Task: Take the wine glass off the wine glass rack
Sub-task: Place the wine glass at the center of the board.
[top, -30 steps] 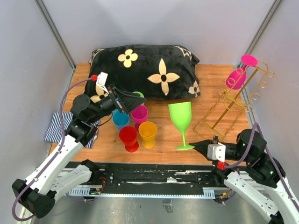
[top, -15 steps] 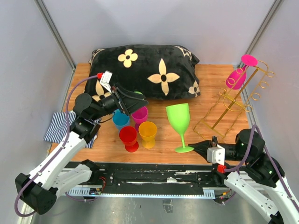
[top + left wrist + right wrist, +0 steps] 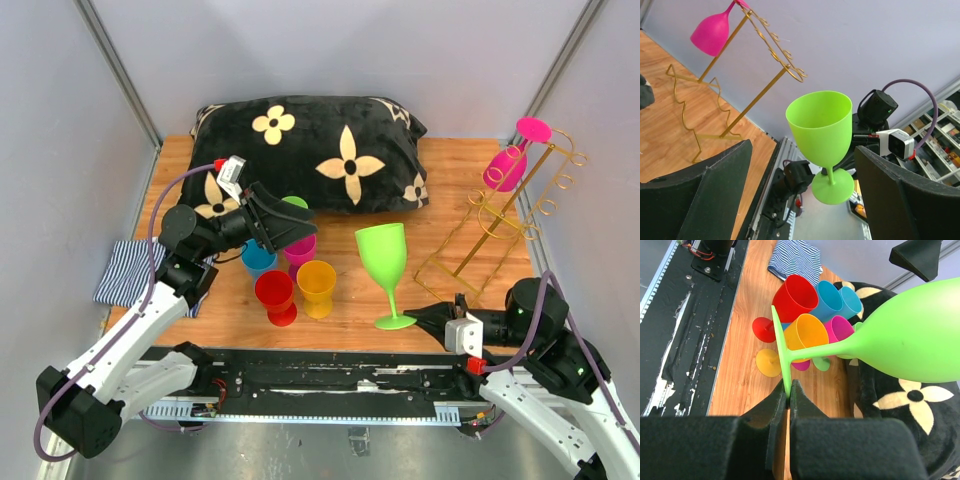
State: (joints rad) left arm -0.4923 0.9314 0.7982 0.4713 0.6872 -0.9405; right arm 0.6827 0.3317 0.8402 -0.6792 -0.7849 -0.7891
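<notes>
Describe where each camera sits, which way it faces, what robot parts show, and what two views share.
Top external: above and behind, looking down on the table; left tool and right tool show.
Left wrist: faces right toward green glass and rack; open left tool frames it.
Right wrist: faces left toward cups; right tool pinches the glass's foot.
Shared: both wrists see the green glass.

One each: rack (image 3: 488,222), pillow (image 3: 310,150), cloth (image 3: 120,272), green wine glass (image 3: 383,255), pink glass (image 3: 503,168); at least five cups (image 3: 316,282)
</notes>
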